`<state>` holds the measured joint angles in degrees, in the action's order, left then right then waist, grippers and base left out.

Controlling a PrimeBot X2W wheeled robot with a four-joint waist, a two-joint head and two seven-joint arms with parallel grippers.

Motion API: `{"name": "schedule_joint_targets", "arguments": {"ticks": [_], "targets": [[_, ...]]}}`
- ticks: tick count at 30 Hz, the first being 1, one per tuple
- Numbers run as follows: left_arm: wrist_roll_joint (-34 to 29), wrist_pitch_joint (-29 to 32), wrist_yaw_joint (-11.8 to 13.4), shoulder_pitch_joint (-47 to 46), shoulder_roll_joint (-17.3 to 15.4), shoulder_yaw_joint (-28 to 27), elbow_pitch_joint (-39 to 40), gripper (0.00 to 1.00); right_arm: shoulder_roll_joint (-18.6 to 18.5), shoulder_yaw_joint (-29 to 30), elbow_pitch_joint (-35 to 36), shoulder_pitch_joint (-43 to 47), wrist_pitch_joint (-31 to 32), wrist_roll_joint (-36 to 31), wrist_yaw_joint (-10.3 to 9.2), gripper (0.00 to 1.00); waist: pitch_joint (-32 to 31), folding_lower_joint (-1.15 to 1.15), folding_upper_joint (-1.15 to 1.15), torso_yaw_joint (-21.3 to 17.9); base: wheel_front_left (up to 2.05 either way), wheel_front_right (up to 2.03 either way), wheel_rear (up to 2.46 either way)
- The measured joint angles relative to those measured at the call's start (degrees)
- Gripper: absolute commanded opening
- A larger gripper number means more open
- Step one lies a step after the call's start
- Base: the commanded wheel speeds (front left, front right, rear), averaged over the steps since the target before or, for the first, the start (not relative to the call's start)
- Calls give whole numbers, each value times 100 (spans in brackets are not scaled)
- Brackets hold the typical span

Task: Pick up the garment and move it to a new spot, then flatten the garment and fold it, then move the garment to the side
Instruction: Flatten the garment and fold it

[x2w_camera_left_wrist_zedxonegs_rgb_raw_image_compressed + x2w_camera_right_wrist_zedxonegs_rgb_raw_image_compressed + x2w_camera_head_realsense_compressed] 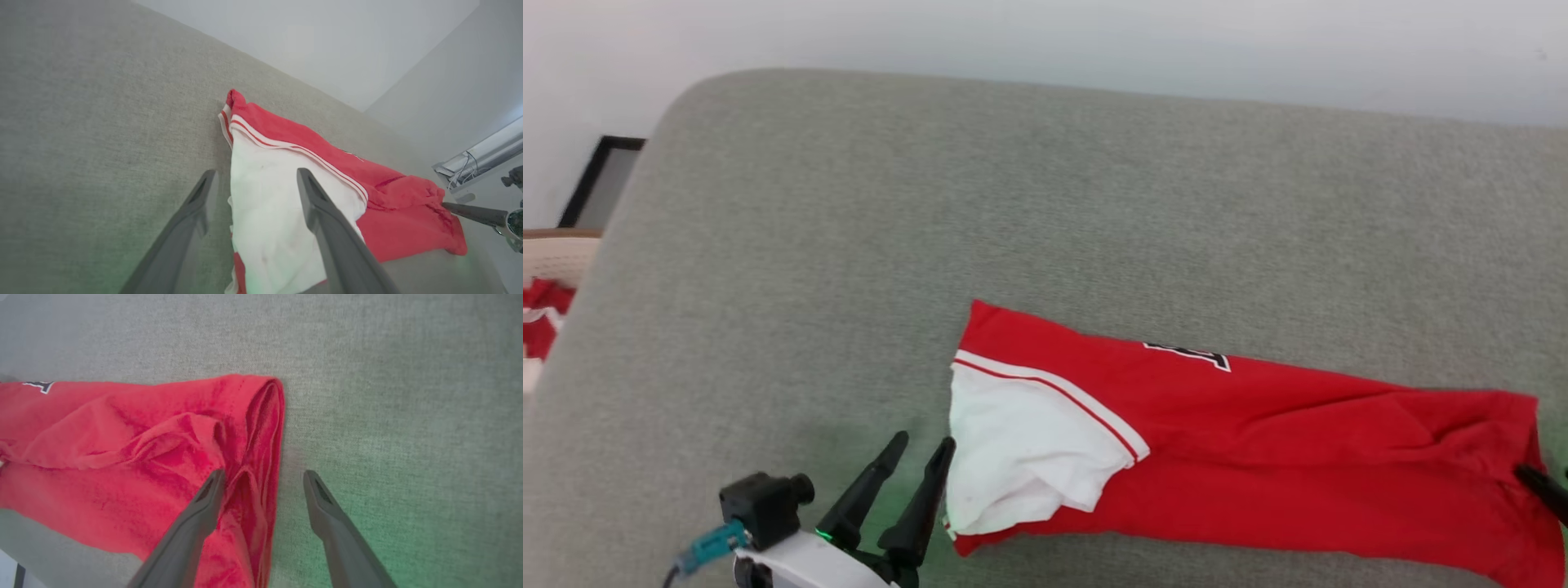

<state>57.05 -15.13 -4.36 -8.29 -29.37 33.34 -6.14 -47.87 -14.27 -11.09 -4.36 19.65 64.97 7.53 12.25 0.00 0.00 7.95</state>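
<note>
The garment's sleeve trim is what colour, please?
The sleeve trim is red-and-white striped, clearest in the left wrist view.

One red garment [1258, 457] on the table, one left end effector [924, 441] and one right end effector [263, 475], each with two dark fingers [327, 228], one grey fabric surface [931, 204] and one black-framed panel [592, 175] are counted.

Grey fabric surface [849, 245], black frame [605, 184] and red cloth [541, 314] left of it

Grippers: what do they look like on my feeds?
The left gripper has two long, dark, tapered fingers on a white wrist shell, with a small black camera, a teal cable plug and a green light. The right gripper has the same dark fingers.
</note>
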Motion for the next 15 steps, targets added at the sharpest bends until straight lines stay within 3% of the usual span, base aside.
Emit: {"name": "schedule_joint_targets", "arguments": {"ticks": [8, 15], "targets": [[-1344, 0, -76, 490, 900, -845, -517, 100, -178, 136, -300, 156, 737, 368, 0, 100, -165, 0, 0, 283, 0, 0, 0], [-2833, 0, -143, 602, 1401, -1824, -508, 100, 91, 114, -861, -227, 1256, 392, 0, 100, -195, 0, 0, 465, 0, 0, 0]]}}
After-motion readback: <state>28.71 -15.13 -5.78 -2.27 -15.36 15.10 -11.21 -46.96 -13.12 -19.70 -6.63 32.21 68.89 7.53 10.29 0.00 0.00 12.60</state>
